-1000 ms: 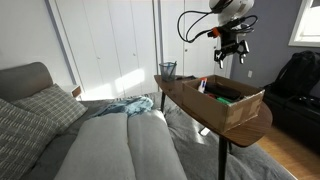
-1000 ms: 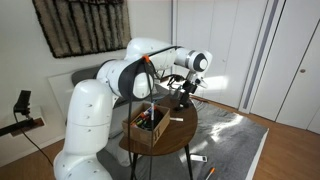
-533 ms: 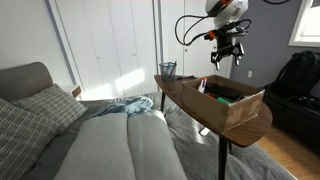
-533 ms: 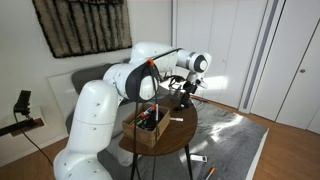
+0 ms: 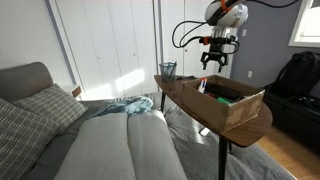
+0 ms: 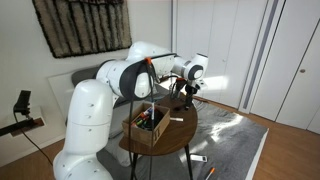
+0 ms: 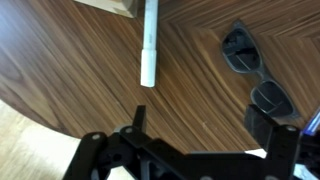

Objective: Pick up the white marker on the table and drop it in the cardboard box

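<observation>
- A white robot arm [image 6: 120,80] reaches over a long, narrow wooden worktop [image 5: 186,98] in a room with pale closet doors.
- The pincer [image 5: 213,64] hangs in the air above the worktop, touching nothing. In the wrist view its two dark fingers [image 7: 98,155] stand wide apart, released, with only bare wood between them.
- The marker [image 7: 149,45], a slim white stick, lies flat on the worktop, outside the box. In the wrist view it runs almost straight up the picture, and its upper end leaves the top edge just beside a corner of the box [image 7: 105,6]. The lower end rests on bare wood ahead of the pincer, nearer the left side of that view.
- In an exterior view the marker [image 6: 176,119] shows as a small pale streak on the wood just beside the box, below the pincer.
- The box [image 5: 240,108], tan cardboard with upright flaps, is shallow and clearly narrower than the worktop. It holds some dark items that are too small to name.
- A pair of dark sunglasses [image 7: 255,78] lies on the wood, apart from the marker, toward the right of the wrist view.
- A small dark mesh basket [image 5: 166,70] stands at the worktop's far end, beyond the box.
</observation>
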Controlling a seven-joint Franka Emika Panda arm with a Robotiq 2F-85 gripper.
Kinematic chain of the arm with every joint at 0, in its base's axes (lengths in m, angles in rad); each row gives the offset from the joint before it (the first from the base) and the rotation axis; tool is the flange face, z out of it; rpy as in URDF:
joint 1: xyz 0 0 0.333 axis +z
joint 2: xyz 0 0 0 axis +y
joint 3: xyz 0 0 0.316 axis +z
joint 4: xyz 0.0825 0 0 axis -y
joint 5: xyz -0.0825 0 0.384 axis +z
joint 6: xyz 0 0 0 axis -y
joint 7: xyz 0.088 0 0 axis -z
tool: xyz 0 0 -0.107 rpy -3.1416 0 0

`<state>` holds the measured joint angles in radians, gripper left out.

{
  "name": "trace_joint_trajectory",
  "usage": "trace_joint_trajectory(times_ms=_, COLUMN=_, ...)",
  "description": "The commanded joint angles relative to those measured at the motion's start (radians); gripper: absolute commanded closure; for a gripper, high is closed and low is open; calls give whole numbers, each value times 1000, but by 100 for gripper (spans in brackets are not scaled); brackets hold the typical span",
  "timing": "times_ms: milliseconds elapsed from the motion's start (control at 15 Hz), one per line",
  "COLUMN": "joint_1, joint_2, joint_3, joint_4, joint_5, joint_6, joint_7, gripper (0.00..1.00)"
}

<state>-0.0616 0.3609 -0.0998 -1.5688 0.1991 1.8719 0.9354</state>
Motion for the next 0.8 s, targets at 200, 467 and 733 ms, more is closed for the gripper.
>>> trace_joint_trajectory(times_ms=200, joint_1=-8, joint_2=-201, joint_3=43, joint_4=-356, joint_5=151, joint_6=126, joint_7=-213, gripper=0)
trace_joint_trajectory(times_ms=467, joint_1=-2, joint_2=-179, joint_3=23, joint_4=-339, joint_5=128, joint_6=70, joint_7=-178, gripper=0)
trace_joint_trajectory(times_ms=733, joint_1=-10, joint_2=-175, joint_3=10, joint_4=-346, joint_5=117, joint_6=57, joint_7=-109, gripper=0)
